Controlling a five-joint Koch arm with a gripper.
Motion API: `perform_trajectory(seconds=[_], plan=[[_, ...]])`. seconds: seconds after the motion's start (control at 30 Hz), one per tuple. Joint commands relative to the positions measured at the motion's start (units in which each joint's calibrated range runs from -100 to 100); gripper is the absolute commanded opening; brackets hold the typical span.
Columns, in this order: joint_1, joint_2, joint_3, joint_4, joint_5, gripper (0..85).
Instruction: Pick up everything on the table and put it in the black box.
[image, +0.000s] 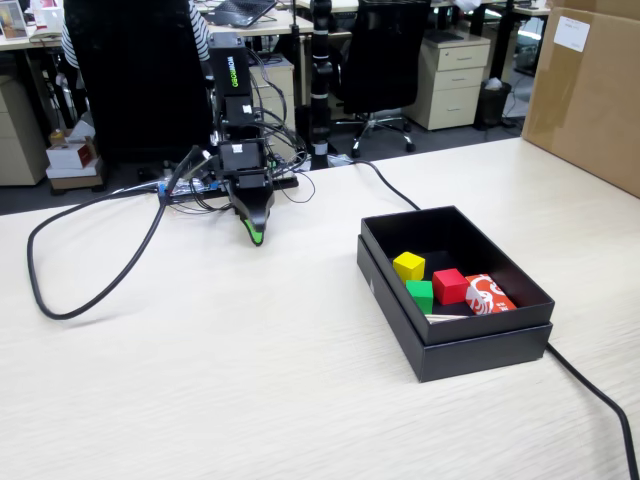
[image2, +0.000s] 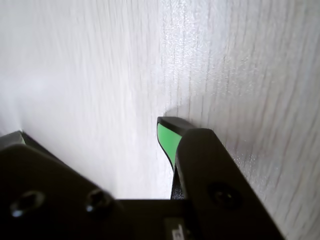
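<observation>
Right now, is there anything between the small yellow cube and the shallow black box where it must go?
Nothing: the small yellow cube already lies inside the shallow black cardboard box, beside a green cube and a red cube. The gripper hangs apart, over bare table.

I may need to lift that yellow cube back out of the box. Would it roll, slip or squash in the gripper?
The yellow cube has flat faces, so it probably won't roll. It looks solid and small, likely light and stiff. The green cube and red cube sit close beside it in the black box, which may crowd the gripper.
</observation>
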Motion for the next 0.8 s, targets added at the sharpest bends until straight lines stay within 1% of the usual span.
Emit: perform_trajectory(seconds=[0.0,0.17,0.27,0.77], plan=[[-0.05,-0.52,-2.91,5.01,-1.51,52.1],[0.34,-0.52,-10.80,11.49,-2.69,51.7],[0.20,-0.52,-11.34,11.75,-2.88,49.3],[0.29,-0.52,-11.25,11.84,-2.88,49.1]])
